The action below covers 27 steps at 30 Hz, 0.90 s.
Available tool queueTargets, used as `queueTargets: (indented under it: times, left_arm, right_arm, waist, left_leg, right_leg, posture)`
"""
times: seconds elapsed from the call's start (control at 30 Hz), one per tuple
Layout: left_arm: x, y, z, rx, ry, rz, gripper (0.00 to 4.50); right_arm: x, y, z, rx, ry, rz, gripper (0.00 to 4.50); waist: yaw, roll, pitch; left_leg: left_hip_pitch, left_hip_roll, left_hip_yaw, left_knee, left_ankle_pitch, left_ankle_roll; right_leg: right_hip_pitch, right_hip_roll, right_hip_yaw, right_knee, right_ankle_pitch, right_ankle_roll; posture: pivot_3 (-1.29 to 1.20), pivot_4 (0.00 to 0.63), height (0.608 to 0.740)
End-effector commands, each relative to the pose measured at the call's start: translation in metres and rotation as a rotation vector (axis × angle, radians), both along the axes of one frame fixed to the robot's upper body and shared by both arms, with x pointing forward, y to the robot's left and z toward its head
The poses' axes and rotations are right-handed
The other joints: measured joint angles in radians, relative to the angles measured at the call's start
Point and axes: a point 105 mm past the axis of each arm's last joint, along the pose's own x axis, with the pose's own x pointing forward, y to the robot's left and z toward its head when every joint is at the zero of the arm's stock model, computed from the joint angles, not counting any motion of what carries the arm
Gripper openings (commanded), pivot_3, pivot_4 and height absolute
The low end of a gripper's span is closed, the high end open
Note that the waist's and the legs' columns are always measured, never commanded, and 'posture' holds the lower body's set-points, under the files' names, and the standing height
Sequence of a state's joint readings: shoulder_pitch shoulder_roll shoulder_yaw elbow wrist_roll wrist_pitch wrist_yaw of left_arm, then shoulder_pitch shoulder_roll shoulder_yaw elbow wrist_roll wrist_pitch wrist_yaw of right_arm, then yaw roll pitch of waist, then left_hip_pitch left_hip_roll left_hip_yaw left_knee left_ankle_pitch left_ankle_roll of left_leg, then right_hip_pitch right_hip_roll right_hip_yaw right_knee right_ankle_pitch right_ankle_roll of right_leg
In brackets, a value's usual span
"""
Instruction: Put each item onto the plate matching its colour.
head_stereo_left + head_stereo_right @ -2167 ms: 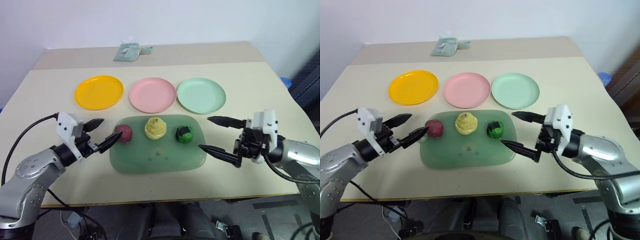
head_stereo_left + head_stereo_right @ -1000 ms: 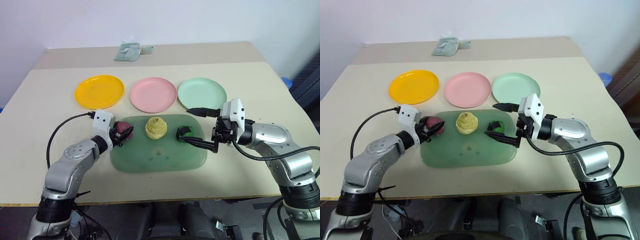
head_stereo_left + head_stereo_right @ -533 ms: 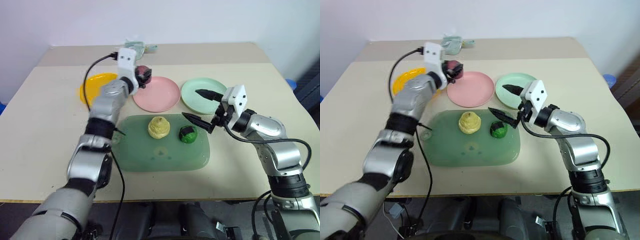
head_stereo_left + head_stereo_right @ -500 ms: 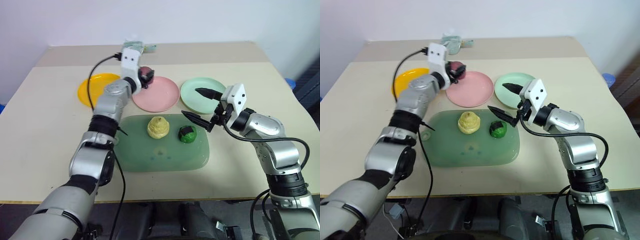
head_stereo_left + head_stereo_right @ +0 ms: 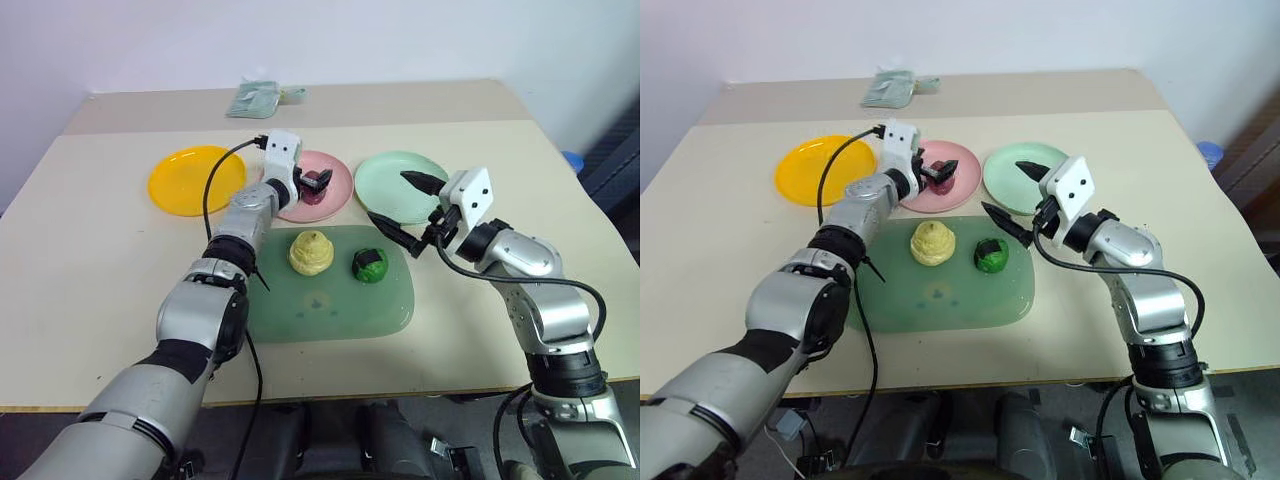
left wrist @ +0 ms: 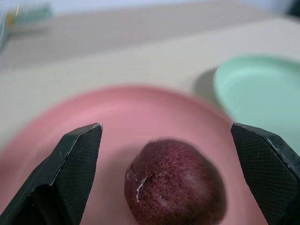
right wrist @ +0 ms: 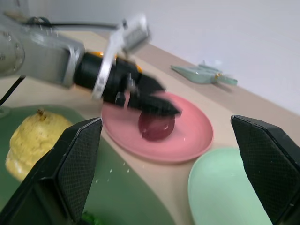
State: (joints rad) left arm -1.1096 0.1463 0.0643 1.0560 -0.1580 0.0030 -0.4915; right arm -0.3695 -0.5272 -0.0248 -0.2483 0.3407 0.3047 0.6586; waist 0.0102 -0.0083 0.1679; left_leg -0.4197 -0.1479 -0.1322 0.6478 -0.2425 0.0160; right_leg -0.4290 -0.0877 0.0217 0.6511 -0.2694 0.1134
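The dark maroon ball (image 6: pixel 176 187) lies on the pink plate (image 5: pixel 335 190), the middle one of three. My left gripper (image 5: pixel 317 184) is open, with one finger (image 6: pixel 75 164) on either side of the ball and a gap to each. The pale yellow mound (image 5: pixel 311 253) and the green ball with a black patch (image 5: pixel 370 265) sit on the translucent green board (image 5: pixel 330 300). My right gripper (image 5: pixel 390 198) is open and empty, hanging over the near edge of the mint green plate (image 5: pixel 415 200), just beyond the green ball. The orange-yellow plate (image 5: pixel 195 180) is bare.
A small folded grey-green packet (image 5: pixel 255 100) lies at the far side of the table (image 5: pixel 90 270). The left arm's black cable (image 5: pixel 215 190) hangs over the yellow plate and the board's left end.
The left gripper brought the maroon ball down over the pink plate and opened; the ball now rests on the plate. The right gripper has edged slightly forward.
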Motion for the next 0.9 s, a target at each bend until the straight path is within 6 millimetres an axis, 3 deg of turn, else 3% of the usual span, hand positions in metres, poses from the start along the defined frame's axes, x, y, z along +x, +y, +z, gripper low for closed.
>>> queueTargets:
  times: [0.03, 0.2, 0.37, 0.5, 0.7, 0.9]
  left_arm:
    - [-0.027, 0.003, 0.031, -0.081, -0.116, -0.168, 4.45]
    - [-0.089, 0.014, 0.038, -0.086, -0.13, -0.399, 4.45]
    - [-0.122, 0.028, 0.042, -0.055, -0.081, -0.482, 4.45]
    - [-0.136, 0.034, 0.041, -0.011, -0.051, -0.535, 4.45]
    - [-0.138, 0.034, 0.016, 0.156, -0.041, -0.536, 4.45]
    - [-0.139, 0.023, -0.007, 0.209, -0.039, -0.531, 4.45]
  right_arm:
    - [-0.021, -0.008, 0.012, 0.037, -0.012, -0.018, 4.5]
    - [-0.058, -0.013, -0.002, 0.038, 0.108, 0.036, 4.5]
    - [-0.072, -0.019, -0.009, 0.035, 0.168, 0.041, 4.5]
    - [-0.074, -0.019, -0.011, 0.039, 0.183, 0.031, 4.5]
    - [-0.073, -0.018, -0.013, 0.041, 0.184, 0.028, 4.5]
    - [-0.071, -0.016, -0.013, 0.044, 0.178, 0.027, 4.5]
  waist:
    - [-0.001, 0.0, 0.0]
    - [-0.004, 0.001, 0.0]
    - [0.005, 0.001, -0.001]
    - [0.004, 0.001, -0.001]
    - [0.006, 0.001, -0.001]
    - [0.004, 0.001, -0.001]
  left_leg:
    - [0.0, 0.0, 0.0, 0.0, 0.0, 0.0]
    - [0.0, 0.0, 0.0, 0.0, 0.0, 0.0]
    - [0.002, 0.0, 0.0, 0.001, 0.0, 0.0]
    - [0.005, 0.0, 0.0, 0.001, 0.0, 0.001]
    - [0.005, 0.0, 0.0, 0.0, 0.0, 0.0]
    - [0.005, 0.0, 0.0, 0.0, 0.0, 0.0]
  right_leg:
    - [0.0, 0.0, 0.0, 0.0, 0.0, 0.0]
    - [0.0, 0.0, 0.001, 0.0, 0.0, 0.0]
    - [0.003, 0.0, 0.001, 0.001, 0.0, 0.0]
    - [0.006, 0.0, 0.001, 0.0, 0.0, 0.0]
    - [0.006, 0.0, 0.001, 0.0, 0.0, 0.0]
    - [0.006, 0.0, 0.001, -0.001, 0.0, 0.0]
  posture:
    - [0.0, 0.15, 0.74]
    - [0.0, 0.15, 0.74]
    - [0.0, 0.15, 0.74]
    - [0.0, 0.15, 0.74]
    - [0.0, 0.15, 0.74]
    - [0.0, 0.15, 0.74]
